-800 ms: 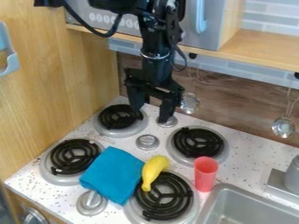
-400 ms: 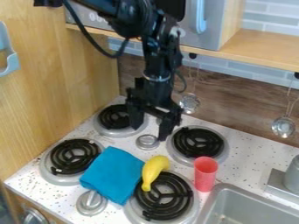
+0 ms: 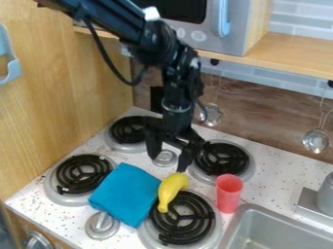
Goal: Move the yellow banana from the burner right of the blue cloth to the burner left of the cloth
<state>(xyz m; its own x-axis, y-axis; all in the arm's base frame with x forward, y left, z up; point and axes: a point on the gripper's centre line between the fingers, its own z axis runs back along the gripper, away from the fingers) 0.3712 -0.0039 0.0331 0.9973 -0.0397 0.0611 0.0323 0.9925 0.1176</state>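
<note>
Arm (image 3: 174, 78) lowered nearer banana (image 3: 170, 189), jaws spread, cloth (image 3: 126, 194) alongside, cup (image 3: 228, 194) near sink rim (image 3: 244, 211)

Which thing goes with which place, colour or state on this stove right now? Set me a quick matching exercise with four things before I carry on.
Things:
1. gripper
2. banana
3. cloth
4. cup

Places, colours or states:
A. red, standing near the sink
B. fingers spread apart
C. yellow, lying partly over a coil burner
D. blue

Right pairs: 1-B, 2-C, 3-D, 4-A
</note>
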